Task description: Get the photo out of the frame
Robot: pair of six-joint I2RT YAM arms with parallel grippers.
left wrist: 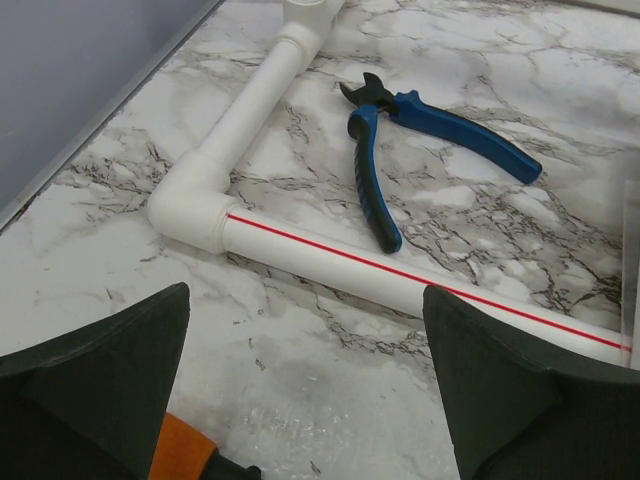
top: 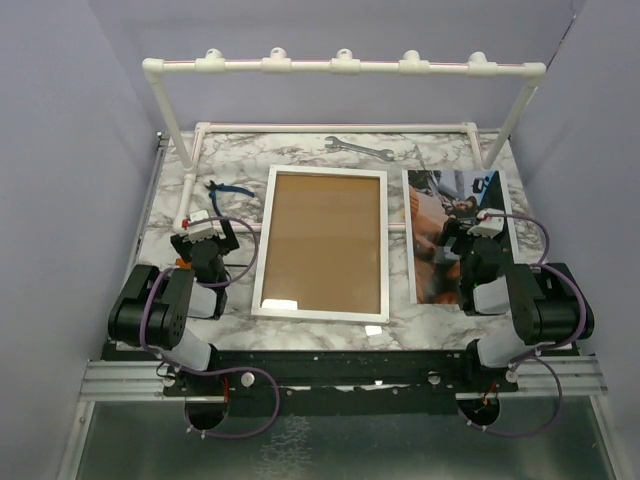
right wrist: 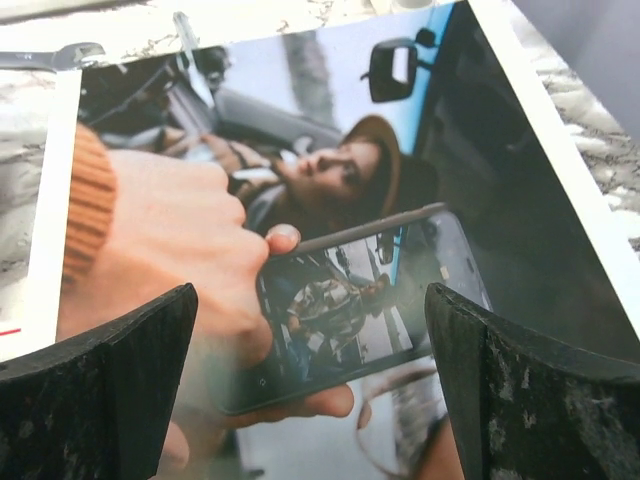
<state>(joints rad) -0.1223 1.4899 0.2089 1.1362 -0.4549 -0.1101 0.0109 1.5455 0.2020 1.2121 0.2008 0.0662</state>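
Note:
The frame (top: 262, 245) lies flat mid-table, white border around a brown board face. The photo (top: 432, 225) lies flat on the marble to the right of the frame, outside it; it is a glossy colour print of people, a hand and a phone. My right gripper (top: 487, 222) hovers over the photo's right part, open and empty; in the right wrist view the photo (right wrist: 330, 180) fills the space between the spread fingers of that gripper (right wrist: 310, 320). My left gripper (top: 205, 225) is open and empty over a white pipe and an orange tool left of the frame (left wrist: 305, 330).
Blue-handled pliers (top: 222, 188) lie left of the frame, beyond a white pipe (left wrist: 400, 280). A wrench (top: 358, 147) lies behind the frame. The white pipe rack (top: 340, 66) spans the table's back. A small white scrap (top: 373, 330) sits by the frame's near right corner.

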